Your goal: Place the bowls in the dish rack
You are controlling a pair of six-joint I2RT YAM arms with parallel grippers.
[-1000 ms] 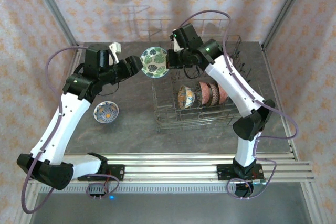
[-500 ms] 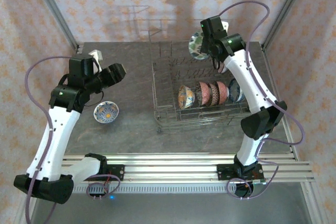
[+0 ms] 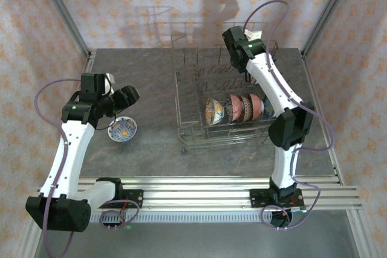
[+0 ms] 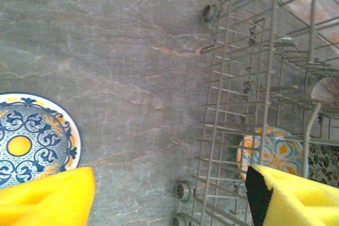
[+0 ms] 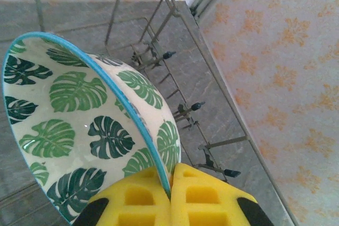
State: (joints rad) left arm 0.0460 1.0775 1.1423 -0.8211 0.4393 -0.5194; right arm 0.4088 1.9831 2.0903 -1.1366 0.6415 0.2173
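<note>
**One bowl on the table, a row in the rack**

You have the rack (image 3: pixel 179 98) right of centre on the grey table (image 3: pixel 151 77). A row of bowls (image 3: pixel 237 107) stands on edge in its near half, with the orange and teal bowl (image 3: pixel 213 112) at the left end. One blue and orange bowl (image 3: pixel 123 129) lies face up on the table, well left of the rack. Your left gripper (image 3: pixel 126 96) hangs just beyond that bowl, apart from it. Your right arm (image 3: pixel 269 86) reaches over the rack, its wrist at the far end.
</note>
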